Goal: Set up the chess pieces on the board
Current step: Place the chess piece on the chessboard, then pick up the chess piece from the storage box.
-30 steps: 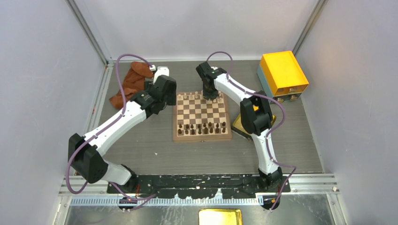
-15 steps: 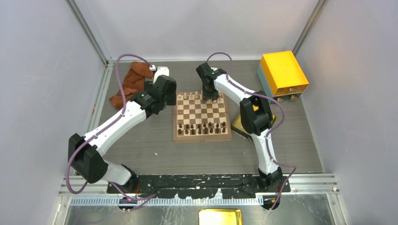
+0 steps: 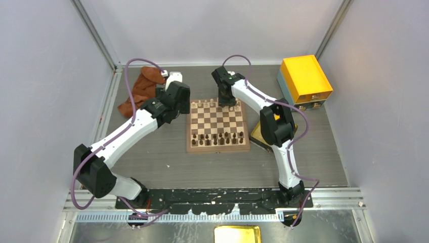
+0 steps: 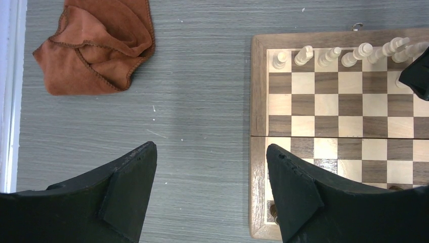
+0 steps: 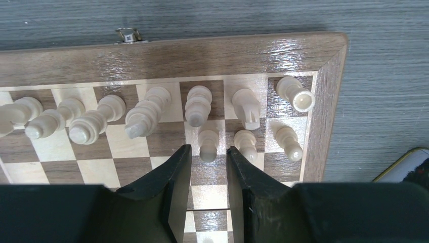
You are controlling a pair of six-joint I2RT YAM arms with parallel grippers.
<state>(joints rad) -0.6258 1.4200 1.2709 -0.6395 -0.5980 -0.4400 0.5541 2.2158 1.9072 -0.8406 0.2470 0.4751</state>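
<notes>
Grey wood-grain table (image 3: pixel 167 162), shut in by pale walls. At far left a brown cloth (image 4: pixel 96 48) lies crumpled, with bare table between it and the board (image 4: pixel 258 101). My left pincer (image 4: pixel 210 152) hangs spread wide and empty over that bare strip, its right finger by the board's left edge. The cream chess pieces (image 5: pixel 197 104) line the far rank. My right pincer (image 5: pixel 208 150) is near the far-right corner, narrowly parted, with a pawn (image 5: pixel 208 142) standing free between its tips. Past that edge are a yellow tray (image 3: pixel 257 135) and an orange-yellow box (image 3: pixel 305 78).
</notes>
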